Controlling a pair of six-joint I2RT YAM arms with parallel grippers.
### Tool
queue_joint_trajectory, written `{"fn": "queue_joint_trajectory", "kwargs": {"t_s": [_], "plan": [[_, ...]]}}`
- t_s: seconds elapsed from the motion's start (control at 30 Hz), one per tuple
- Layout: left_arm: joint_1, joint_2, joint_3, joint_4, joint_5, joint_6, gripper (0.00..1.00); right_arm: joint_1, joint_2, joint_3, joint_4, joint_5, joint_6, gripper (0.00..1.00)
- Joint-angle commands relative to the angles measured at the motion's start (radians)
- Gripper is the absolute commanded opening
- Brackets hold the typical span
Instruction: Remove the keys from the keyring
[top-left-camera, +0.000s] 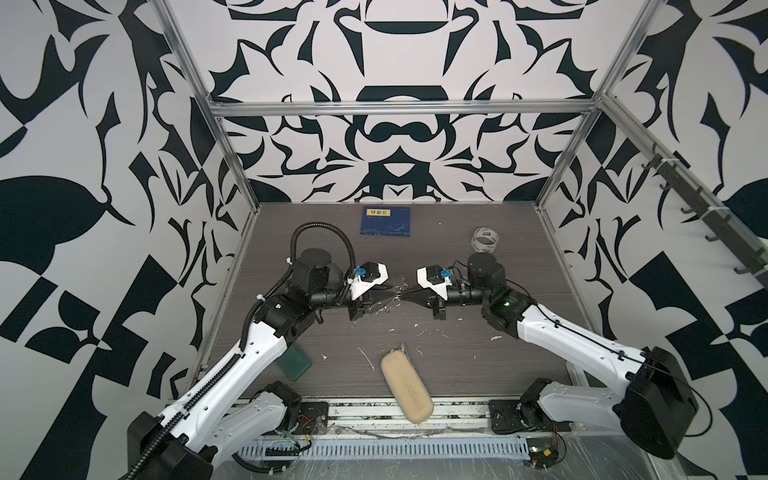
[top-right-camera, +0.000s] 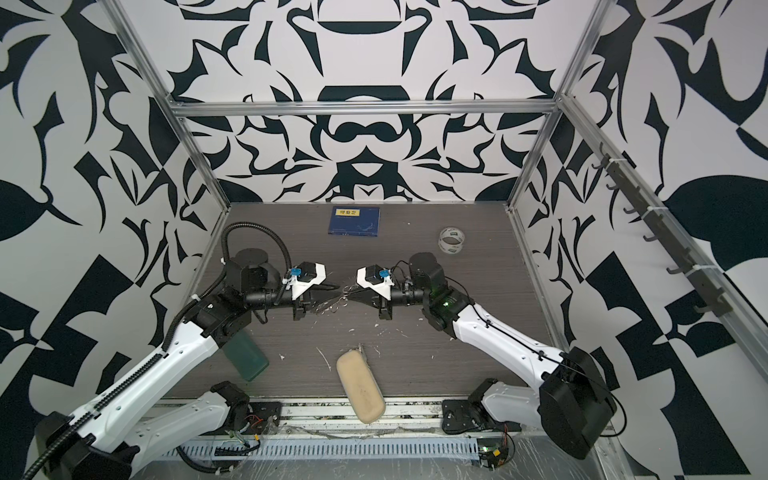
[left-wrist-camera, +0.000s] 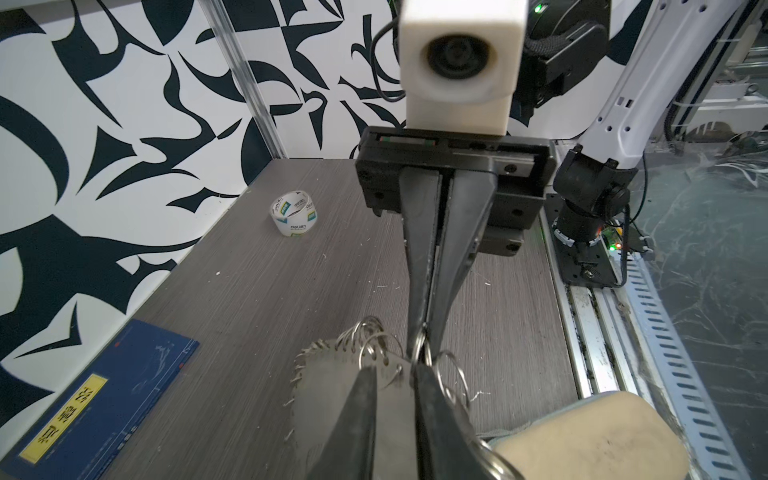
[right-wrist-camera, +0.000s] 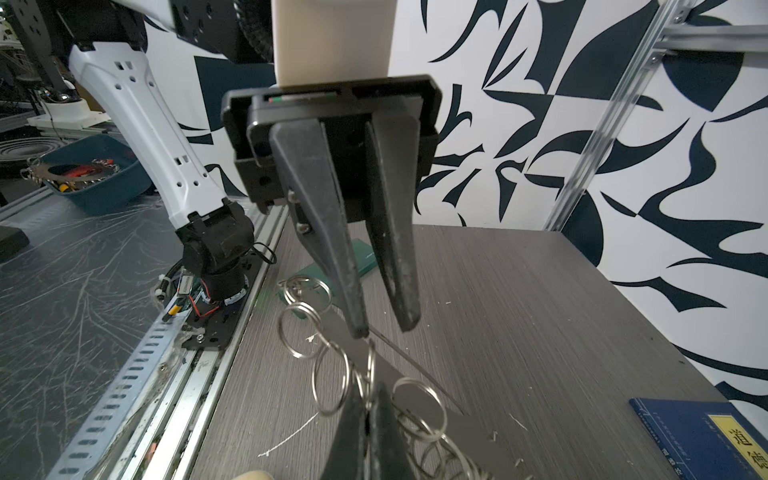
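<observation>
Left hand (left-wrist-camera: 392, 374): closest thing to my left wrist camera, reaching in from 9 o'clock. Its fingers are a little apart, and in the right wrist view I see bare table through the gap, so I judge that nothing is pinched there.
Keyring (left-wrist-camera: 374, 340): a bunch of small wire rings linked together, held off the table between my two hands, around the table's middle in both top views. A few rings dangle loose at 7 o'clock of the grip.
Keys: I cannot pick out a key among the rings in any view; they may be hidden or too small to see.
Right hand (left-wrist-camera: 419, 349): reaching in from 3 o'clock, fingers pressed together on one ring of the keyring, its tips almost meeting the left hand's.
Grey stitched tab (left-wrist-camera: 324, 382): sits among the rings, just beside my left fingers.
Table (top-left-camera: 457, 361): dark wood grain, scattered with white flecks (top-left-camera: 436, 332).
Around the work: blue book (top-left-camera: 385, 222) at 12 o'clock by the back wall, tape roll (top-left-camera: 485, 239) at 1 o'clock, pale oblong case (top-left-camera: 406, 386) at 6 o'clock over the front edge, green case (top-left-camera: 295, 365) at 8 o'clock, partly under my left arm.
Step in hand: as I read it, one hand anchors the bunch while the other lines up for a second grip, and no key is off yet.
Next move: I would first find the key, then close the left hand on it or its ring. Working it round the split needs small, careful turns, because thin wire slips easily.
</observation>
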Motion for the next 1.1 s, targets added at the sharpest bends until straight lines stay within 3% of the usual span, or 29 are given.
{"fn": "queue_joint_trajectory", "kwargs": {"t_s": [0.0, 0.5, 0.67, 0.87, 0.97, 1.0, 1.07], "plan": [[0.004, 0.01, -0.014, 0.03, 0.054, -0.007, 0.2, 0.005, -0.026, -0.006, 0.188, 0.011, 0.06, 0.0], [0.004, 0.014, -0.007, 0.008, 0.059, 0.008, 0.14, 0.03, -0.055, -0.067, 0.342, 0.033, 0.057, 0.0], [0.005, 0.028, 0.011, -0.02, 0.063, 0.032, 0.0, 0.042, -0.059, -0.059, 0.308, 0.029, 0.036, 0.0], [0.004, 0.016, 0.019, -0.031, 0.042, 0.055, 0.0, 0.045, -0.065, -0.051, 0.238, 0.032, 0.004, 0.0], [0.003, -0.006, 0.021, -0.042, -0.021, 0.08, 0.0, 0.045, -0.069, -0.024, 0.116, 0.058, -0.022, 0.0], [0.003, -0.015, 0.025, -0.054, -0.04, 0.093, 0.0, 0.045, -0.071, -0.012, 0.067, 0.074, -0.029, 0.01], [0.003, -0.025, 0.036, -0.087, -0.069, 0.117, 0.0, 0.045, -0.077, -0.007, 0.02, 0.103, -0.037, 0.16]]}}
